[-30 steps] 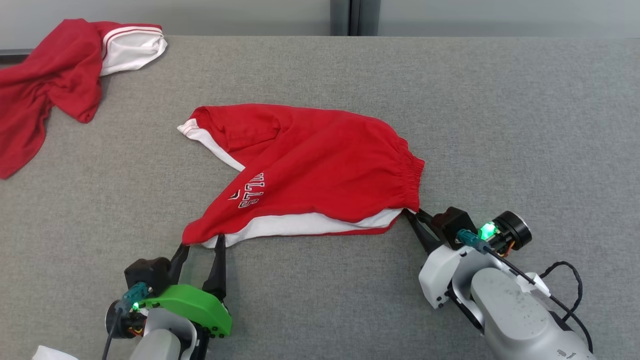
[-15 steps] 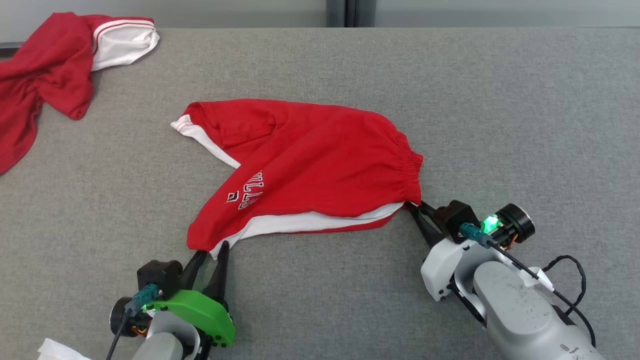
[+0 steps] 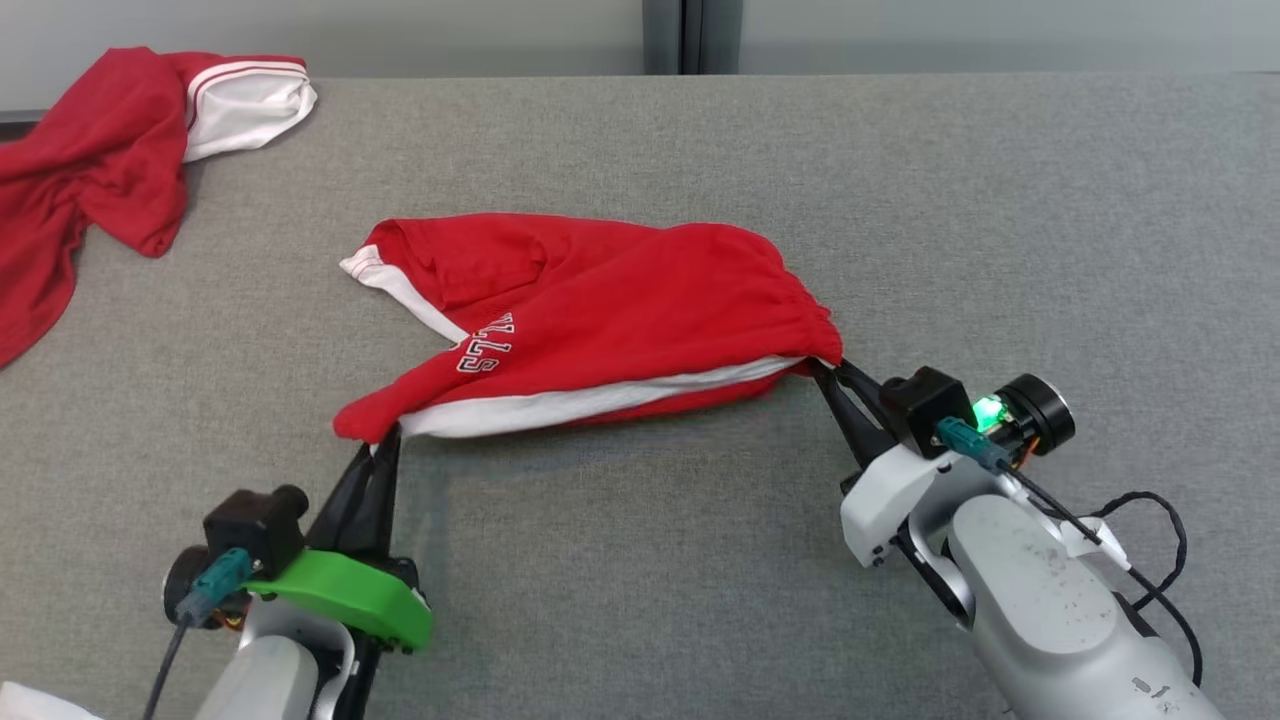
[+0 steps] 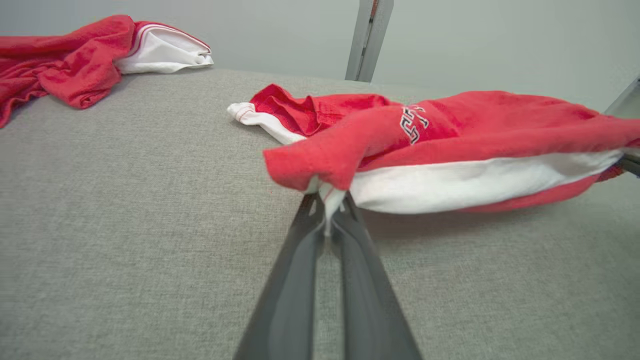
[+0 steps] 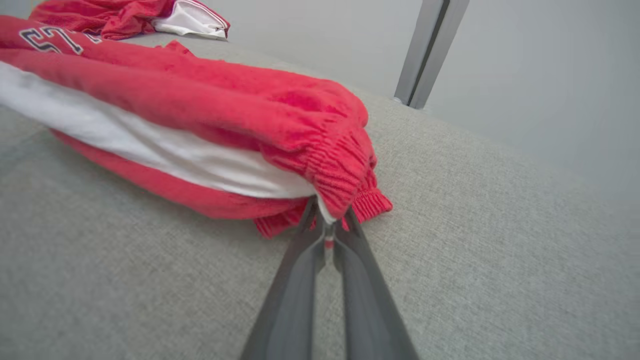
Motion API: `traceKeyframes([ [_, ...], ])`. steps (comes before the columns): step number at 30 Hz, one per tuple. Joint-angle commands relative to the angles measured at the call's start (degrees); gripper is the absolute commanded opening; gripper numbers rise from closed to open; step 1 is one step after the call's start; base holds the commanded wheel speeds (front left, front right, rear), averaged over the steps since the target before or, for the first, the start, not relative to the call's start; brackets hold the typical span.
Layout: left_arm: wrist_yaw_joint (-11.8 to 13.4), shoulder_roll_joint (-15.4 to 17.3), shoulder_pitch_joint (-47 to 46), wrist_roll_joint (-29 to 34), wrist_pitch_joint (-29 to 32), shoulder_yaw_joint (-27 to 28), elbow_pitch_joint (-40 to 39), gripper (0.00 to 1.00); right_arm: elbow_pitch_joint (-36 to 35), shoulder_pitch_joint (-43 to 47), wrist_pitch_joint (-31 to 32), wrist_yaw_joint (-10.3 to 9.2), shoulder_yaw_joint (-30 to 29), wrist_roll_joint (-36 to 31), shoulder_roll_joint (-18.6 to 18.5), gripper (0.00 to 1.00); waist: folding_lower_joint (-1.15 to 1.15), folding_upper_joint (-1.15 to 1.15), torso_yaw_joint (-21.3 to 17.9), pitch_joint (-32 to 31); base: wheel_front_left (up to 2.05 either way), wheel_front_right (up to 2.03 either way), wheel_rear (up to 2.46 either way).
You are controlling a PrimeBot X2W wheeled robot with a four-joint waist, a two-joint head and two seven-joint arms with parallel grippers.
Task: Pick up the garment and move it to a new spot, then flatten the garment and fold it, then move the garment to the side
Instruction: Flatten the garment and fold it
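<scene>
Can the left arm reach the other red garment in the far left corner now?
Probably not yet: the left gripper is shut on the hem corner of the shorts. The way across the table looks free, but the other garment sits far back.

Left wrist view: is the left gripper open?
No, the left gripper is shut on the hem corner of the red-and-white fabric shorts.

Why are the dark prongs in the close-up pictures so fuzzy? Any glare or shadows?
Left wrist view: the left claw sits too near the lens, so it blurs; the shorts smear at the pinched corner. Right wrist view: the right claw is soft likewise; the post looks tilted. Head view: sharp, even light, a faint shadow under the shorts, a bright green lamp.
</scene>
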Motion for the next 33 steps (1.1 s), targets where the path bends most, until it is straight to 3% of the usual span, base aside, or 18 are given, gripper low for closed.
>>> traceKeyframes([
  [1,-0.2,0.8,0.7,0.8,0.0,0.8,-1.7,0.0,-1.5,0.7,-0.1,-0.06,-0.4,0.6,-0.3,0.0,0.0,0.0,-0.3,-0.9,0.0,0.0,0.0],
  [13,-0.1,8.9,2.6,7.0,0.0,4.4,-21.7,0.0,-22.7,3.5,-0.1,-0.06,-1.5,3.3,-1.4,0.0,0.0,0.0,-3.4,-8.2,0.0,0.0,0.0],
  [23,0.9,17.6,-1.4,8.3,10.5,8.3,-42.2,0.0,-39.4,6.5,0.2,-0.06,-4.3,3.9,-4.0,0.0,0.0,0.0,-6.1,-11.9,0.0,0.0,0.0],
  [28,0.7,20.4,-4.8,7.1,15.5,8.9,-46.3,0.0,-44.8,6.9,3.1,-0.06,-5.2,3.5,-5.4,0.0,0.0,0.0,-7.0,-10.7,0.0,0.0,0.0],
  [33,0.3,21.0,-9.2,4.3,17.6,7.0,-43.3,0.0,-43.7,4.1,5.7,-0.06,-4.7,4.4,-6.5,0.0,0.0,0.0,-7.5,-6.8,0.0,0.0,0.0],
])
